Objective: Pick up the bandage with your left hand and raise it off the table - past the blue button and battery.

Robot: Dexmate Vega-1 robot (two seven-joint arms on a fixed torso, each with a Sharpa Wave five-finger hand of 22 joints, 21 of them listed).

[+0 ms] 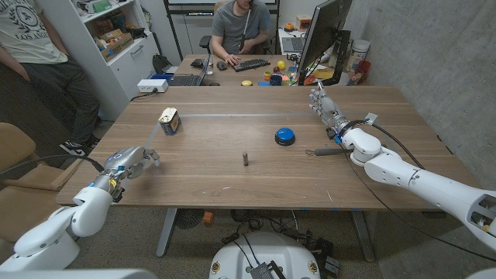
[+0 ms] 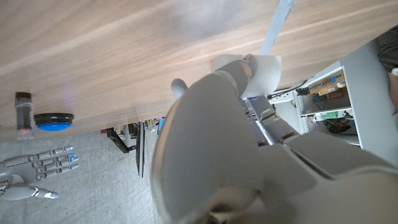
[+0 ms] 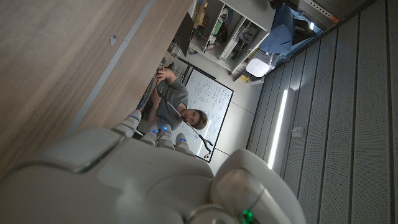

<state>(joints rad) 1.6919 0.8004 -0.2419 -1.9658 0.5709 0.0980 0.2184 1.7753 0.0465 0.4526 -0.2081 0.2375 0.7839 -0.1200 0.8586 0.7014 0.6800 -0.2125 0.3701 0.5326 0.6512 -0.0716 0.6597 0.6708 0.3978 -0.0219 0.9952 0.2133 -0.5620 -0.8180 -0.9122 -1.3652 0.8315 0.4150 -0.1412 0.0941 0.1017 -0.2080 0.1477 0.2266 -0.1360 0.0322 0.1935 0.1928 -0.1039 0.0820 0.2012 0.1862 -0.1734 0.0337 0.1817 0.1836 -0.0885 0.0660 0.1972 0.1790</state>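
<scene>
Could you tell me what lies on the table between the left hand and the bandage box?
In the head view, only a strip of grey tape on the wood separates the left hand from the bandage box; the battery and blue button sit off to the right.

A long wooden bench fills the room's middle. Far left stands a white shelf unit; far behind, a person sits at a desk with a keyboard. A grey wall runs along the right.
</scene>
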